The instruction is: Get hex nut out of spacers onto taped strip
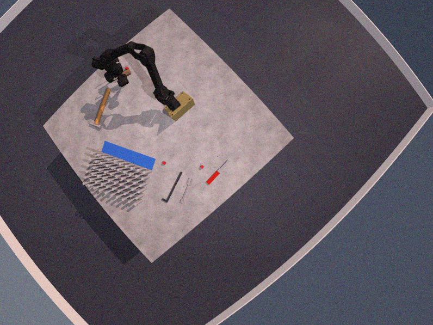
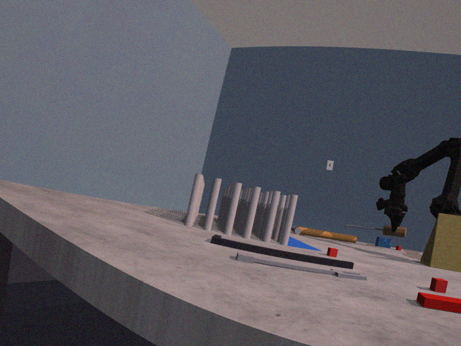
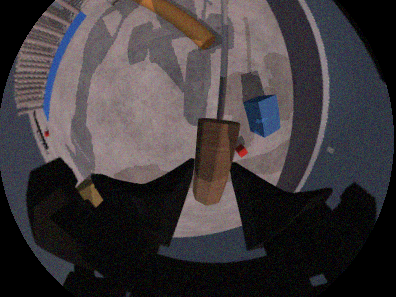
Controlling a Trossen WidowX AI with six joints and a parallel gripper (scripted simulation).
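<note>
My gripper [image 1: 121, 77] [image 2: 396, 222] [image 3: 213, 164] is shut on the brown wooden handle [image 2: 394, 230] [image 3: 214, 158] of a pick tool. Its thin metal rod [image 3: 221, 83] [image 2: 361, 227] points forward, level, a little above the table. The grey standing spacers [image 1: 115, 180] [image 2: 249, 211] [image 3: 34, 71] form a dense field far from the gripper. The blue taped strip [image 1: 128, 154] [image 2: 300, 243] [image 3: 62, 55] lies along the field's near side. The hex nut is hidden among the spacers.
An orange-handled hammer [image 1: 102, 105] [image 2: 326, 234] [image 3: 168, 15] lies between gripper and strip. A blue cube [image 2: 383, 241] [image 3: 263, 114] and a small red cube [image 1: 127, 67] [image 3: 242, 152] sit under the gripper. A black L-key [image 1: 173, 187] [image 2: 281, 252], grey wrench [image 1: 185, 191], red screwdriver [image 1: 213, 177] and two red cubes [image 1: 163, 163] [image 1: 201, 166] lie right of the field.
</note>
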